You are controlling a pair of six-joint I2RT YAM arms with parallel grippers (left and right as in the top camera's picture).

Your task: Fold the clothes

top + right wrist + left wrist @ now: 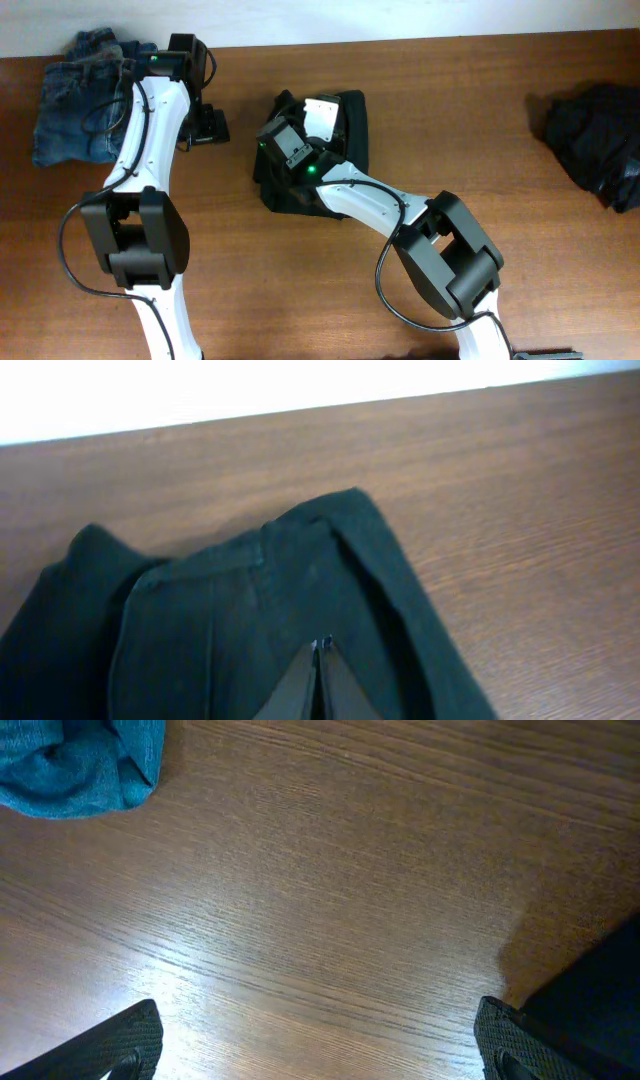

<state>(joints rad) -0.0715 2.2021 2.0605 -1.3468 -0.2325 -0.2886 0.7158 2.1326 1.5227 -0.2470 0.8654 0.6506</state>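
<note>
The black garment (pixel 357 120) lies folded mid-table; the right gripper (pixel 320 665), shut, hovers over it. The left gripper (pixel 320 1050) gapes open at nine o'clock. Next, probably the black heap (pixel 600 140) at three o'clock.

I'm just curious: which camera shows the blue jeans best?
Overhead: the jeans show almost whole. The left wrist view catches only a blue corner; the right wrist view shows none of them.

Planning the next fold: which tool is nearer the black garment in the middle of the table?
Right. The right tool sits over the black garment, closed tips above the cloth. The left tool hangs open over bare table to the garment's left, between it and the jeans.
</note>
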